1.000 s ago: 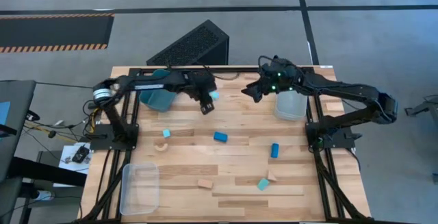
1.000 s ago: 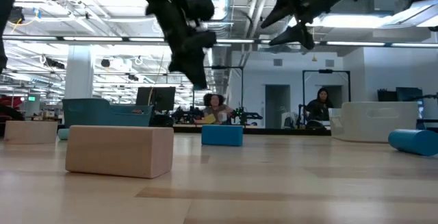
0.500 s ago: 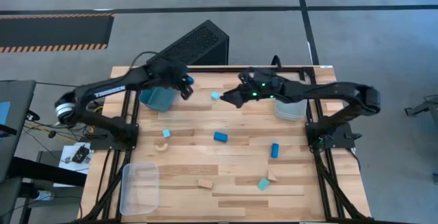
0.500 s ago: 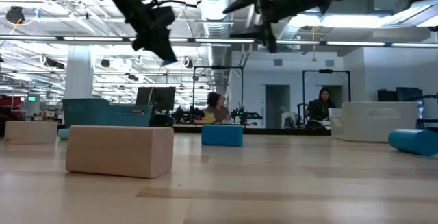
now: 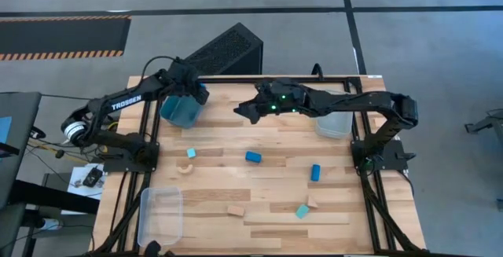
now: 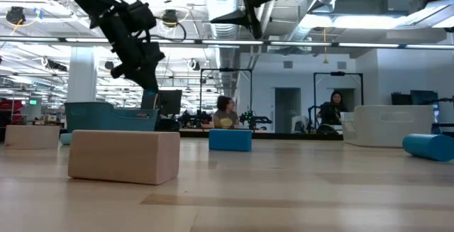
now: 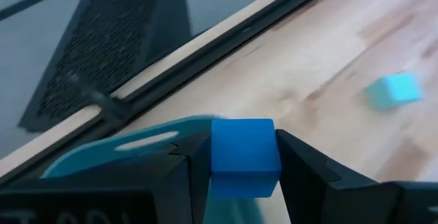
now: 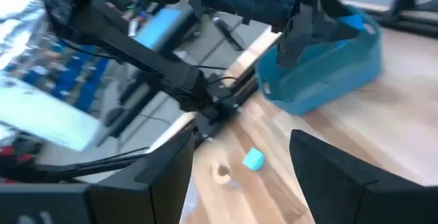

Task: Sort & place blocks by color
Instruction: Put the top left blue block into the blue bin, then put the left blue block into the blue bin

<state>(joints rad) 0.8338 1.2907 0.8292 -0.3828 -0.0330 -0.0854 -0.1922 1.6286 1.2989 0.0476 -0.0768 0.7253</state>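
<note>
My left gripper point(image 5: 200, 93) is shut on a dark blue cube point(image 7: 243, 157) over the far right rim of the teal bin point(image 5: 181, 112). My right gripper point(image 5: 245, 110) hovers open above the far middle of the table. A cyan cube point(image 7: 391, 90) lies on the wood there; in the high view the gripper hides it. On the table rest a blue block point(image 5: 252, 157), a blue bar point(image 5: 315, 172), two more cyan blocks point(image 5: 190, 153) point(image 5: 302, 211), a tan arch point(image 5: 186, 168), a tan wedge point(image 5: 313, 202) and a tan block point(image 5: 236, 209). My left gripper pinches the dark blue cube between its two fingers, one on each opposite side face point(image 7: 217, 161). The cube sits at the fingertips, lifted clear of the table, just above the teal bin's rim point(image 7: 130, 143).
A clear bin point(image 5: 334, 120) stands by the right arm's base and another clear bin point(image 5: 160, 215) at the near left corner. A black slatted wedge point(image 5: 224, 51) lies beyond the far edge. In the low view, people point(image 6: 332, 111) sit in the room behind.
My left gripper has carried the dark blue cube from the far middle of the table toward the left, ending over the teal bin. My right gripper has swung from beside the clear bin toward the table's left, to where the cyan cube lies. That cube has stayed put.
</note>
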